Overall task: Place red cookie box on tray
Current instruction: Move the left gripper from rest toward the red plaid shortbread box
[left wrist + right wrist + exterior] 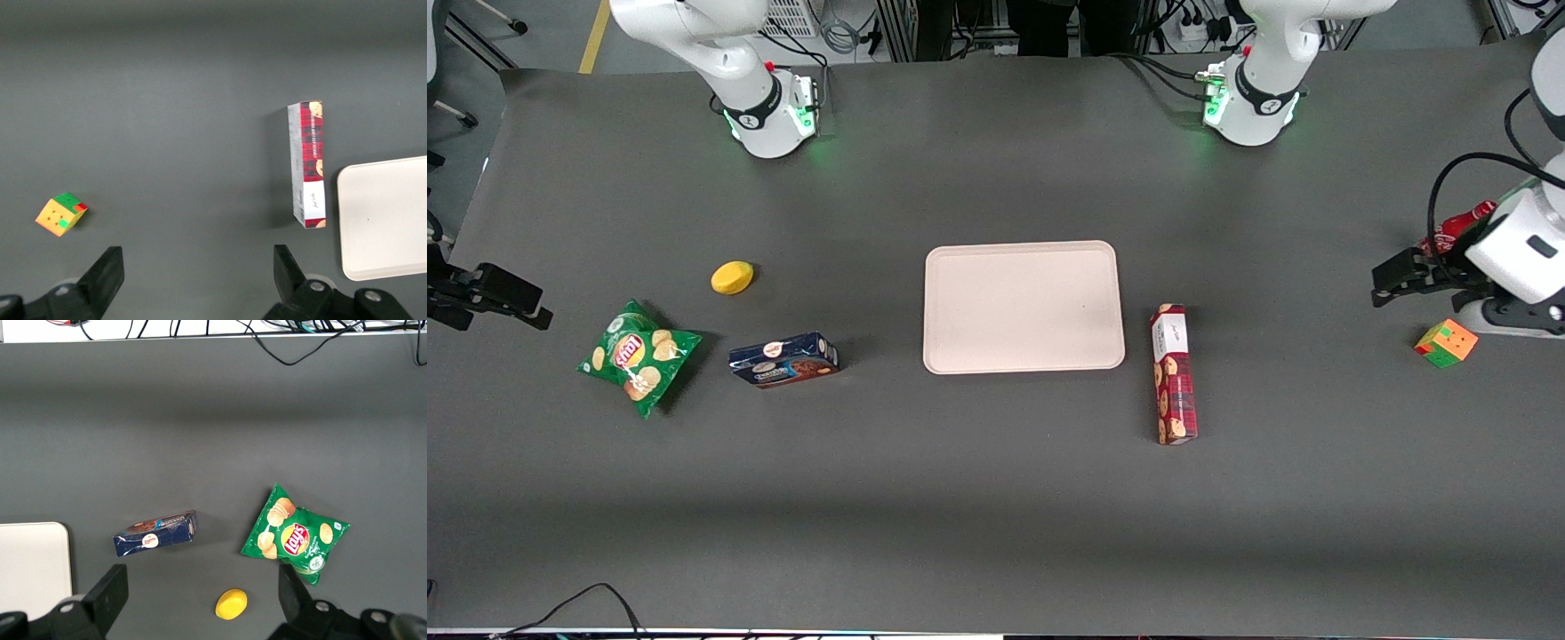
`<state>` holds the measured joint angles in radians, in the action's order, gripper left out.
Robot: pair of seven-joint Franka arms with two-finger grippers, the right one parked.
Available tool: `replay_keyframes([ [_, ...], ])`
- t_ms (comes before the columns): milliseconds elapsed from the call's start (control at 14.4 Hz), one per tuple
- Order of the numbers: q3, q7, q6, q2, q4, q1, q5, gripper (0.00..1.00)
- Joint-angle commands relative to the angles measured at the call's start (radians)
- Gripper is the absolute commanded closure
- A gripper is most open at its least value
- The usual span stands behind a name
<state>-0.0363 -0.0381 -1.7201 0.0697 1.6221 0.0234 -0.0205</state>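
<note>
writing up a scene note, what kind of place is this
Probably a robotics lab bench: arm bases bolted to a grey-covered table, cables along its edge, and test props laid out, a tray and red cookie box. The open gripper hovers at the working arm's end.

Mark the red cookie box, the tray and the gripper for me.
red cookie box [1174, 373]: front view, middle of its top face.
tray [1023, 307]: front view, bare floor.
gripper [200, 273]: left wrist view, midway between open fingers.

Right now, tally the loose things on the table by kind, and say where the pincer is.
Cookie boxes: 2, the red cookie box and the blue cookie box
Trays: 1, the tray
Chip bags: 1
Yellow round things: 1
Puzzle cubes: 1
Red bottles: 1
Total: 7
The pincer hangs open near the puzzle cube.
</note>
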Motion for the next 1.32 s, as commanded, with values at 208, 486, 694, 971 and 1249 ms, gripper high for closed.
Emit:
replay_keyframes([
  [208,-0.121,0.185,0.027,0.053,-0.028,0.018,0.011,0.00],
  [486,-0.135,0.201,0.039,0.088,0.001,0.021,0.011,0.00],
  [694,-0.135,0.219,0.024,0.110,0.037,0.030,0.011,0.00],
  [971,-0.139,0.285,0.001,0.136,0.082,0.066,0.011,0.00],
  [1249,-0.174,0.293,-0.154,0.147,0.201,0.067,0.011,0.00],
])
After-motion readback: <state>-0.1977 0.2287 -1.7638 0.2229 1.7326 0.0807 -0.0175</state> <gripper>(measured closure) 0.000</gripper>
